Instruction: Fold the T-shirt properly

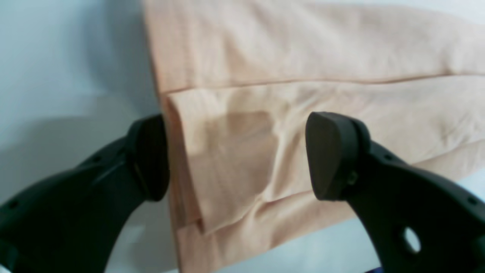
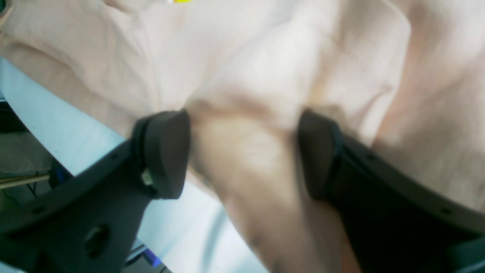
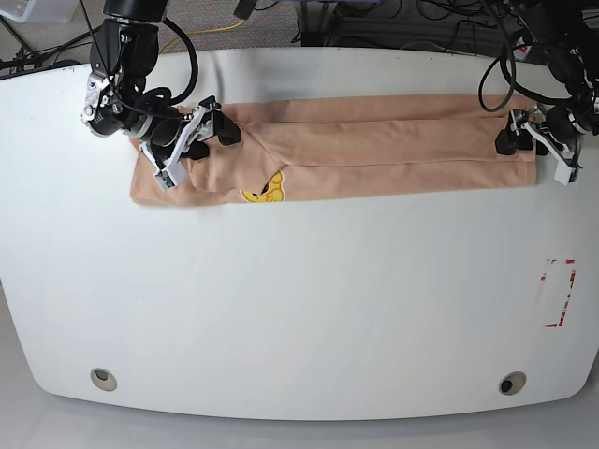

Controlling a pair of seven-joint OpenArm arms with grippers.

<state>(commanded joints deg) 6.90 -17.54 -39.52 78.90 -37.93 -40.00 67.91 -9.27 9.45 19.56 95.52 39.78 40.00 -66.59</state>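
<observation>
Showing, left wrist view, left gripper (image 1: pixel 237 155) fingers apart astride the T-shirt (image 1: pixel 303 94) hem end; right wrist view, right gripper (image 2: pixel 242 155) fingers apart around bunched cloth; base view, shirt a long band on the tabletop (image 3: pixel 299 309); judged mid-fold, next closing both, folding crosswise.

My T-shirt (image 3: pixel 374 150) lies on the white tabletop (image 3: pixel 299 309), folded into a long pink strip near the far edge. A yellow picture (image 3: pixel 265 190) shows on its front. My right hand (image 3: pixel 192 136) sits over one end of the strip with its fingers spread. My left hand (image 3: pixel 532 150) is at the other end, fingers apart too
</observation>
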